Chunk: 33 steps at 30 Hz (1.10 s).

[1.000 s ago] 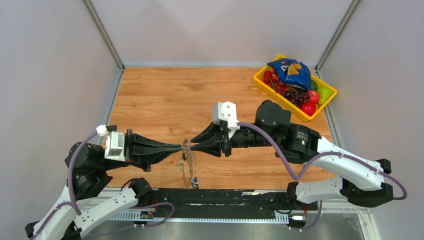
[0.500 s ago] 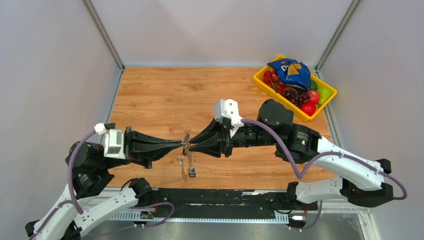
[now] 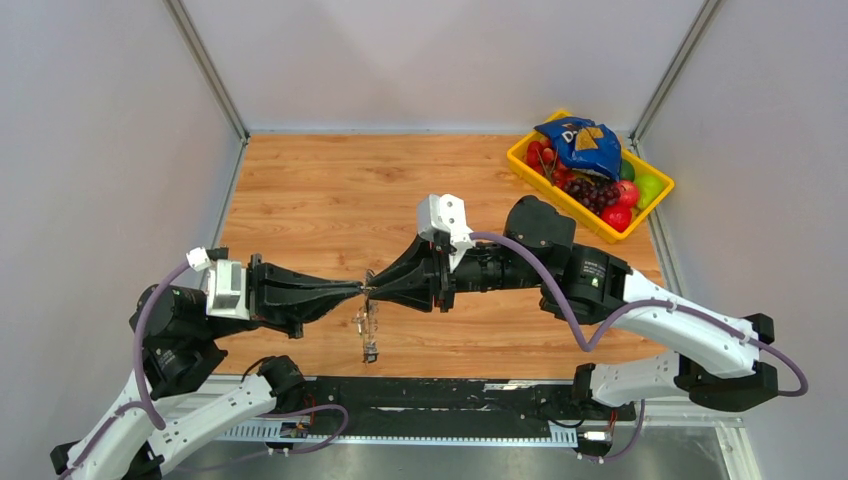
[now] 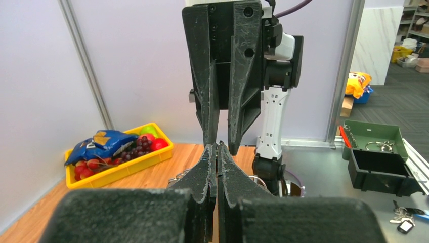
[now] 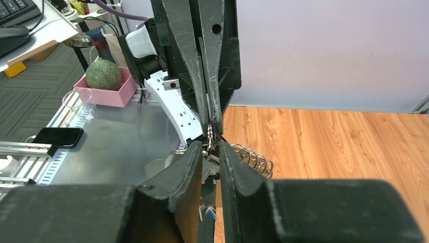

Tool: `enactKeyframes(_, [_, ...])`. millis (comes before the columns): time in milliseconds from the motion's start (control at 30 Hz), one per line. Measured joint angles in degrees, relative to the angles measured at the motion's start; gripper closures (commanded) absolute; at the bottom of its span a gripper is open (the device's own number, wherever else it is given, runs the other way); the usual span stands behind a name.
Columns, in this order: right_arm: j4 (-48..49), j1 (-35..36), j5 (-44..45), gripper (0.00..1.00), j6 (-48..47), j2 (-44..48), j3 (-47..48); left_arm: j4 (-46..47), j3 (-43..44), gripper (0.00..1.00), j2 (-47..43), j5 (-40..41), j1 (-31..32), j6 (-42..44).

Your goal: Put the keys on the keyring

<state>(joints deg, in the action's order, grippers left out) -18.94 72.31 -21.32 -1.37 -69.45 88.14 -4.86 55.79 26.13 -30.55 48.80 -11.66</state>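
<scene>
My left gripper (image 3: 362,290) and right gripper (image 3: 374,291) meet tip to tip above the table's front middle. In the right wrist view the left fingers (image 5: 202,101) are shut on the thin beaded edge of the keyring (image 5: 209,132). My right gripper (image 5: 210,148) has its jaws narrowly apart, with nothing pinched between the pads yet. A bunch of small rings and keys (image 3: 368,325) dangles below the tips. In the left wrist view the left gripper (image 4: 216,148) is shut, with only a sliver of metal between its fingers.
A yellow basket (image 3: 517,158) of fruit with a blue chips bag (image 3: 580,143) stands at the back right. A silver wire coil (image 5: 254,158) hangs beside my right fingers. Grey walls close in on both sides.
My right gripper has moved left until its tips reach the left gripper's tips. The dangling bunch has shifted left with it and hangs shorter. The left arm has barely moved.
</scene>
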Motion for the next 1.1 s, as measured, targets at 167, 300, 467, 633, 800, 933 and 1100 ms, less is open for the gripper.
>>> enactKeyframes(167, [0.02, 0.00, -0.44, 0.91, 0.24, -0.68, 0.00, -0.04, -0.02, 1.00, -0.66, 0.02, -0.02, 0.07])
enactKeyframes(300, [0.22, 0.00, -0.79, 0.90, 0.26, -0.68, 0.00, -0.04, -0.02, 1.00, -0.92, 0.04, 0.00, 0.20])
enactKeyframes(467, [0.39, 0.00, -0.83, 0.95, 0.92, -0.68, 0.00, -0.04, -0.02, 1.00, -0.98, 0.07, 0.00, 0.22])
enactKeyframes(633, [0.42, 0.00, -0.83, 0.99, 1.36, -0.63, 0.00, -0.02, -0.02, 1.00, -1.03, 0.22, 0.00, 0.22])
enactKeyframes(800, [0.68, 0.00, -0.92, 0.99, 1.36, -0.52, -0.20, 0.02, -0.04, 1.00, -1.14, 0.24, 0.00, 0.22])
enactKeyframes(933, [1.22, 0.00, -1.09, 0.99, 1.33, 0.00, -1.11, -0.04, -0.04, 1.00, -1.14, 0.24, 0.00, 0.20])
enactKeyframes(1100, [1.81, 0.00, -1.49, 0.99, 1.33, 0.55, -2.08, 0.28, -0.31, 1.00, -1.18, 0.20, 0.00, 0.17])
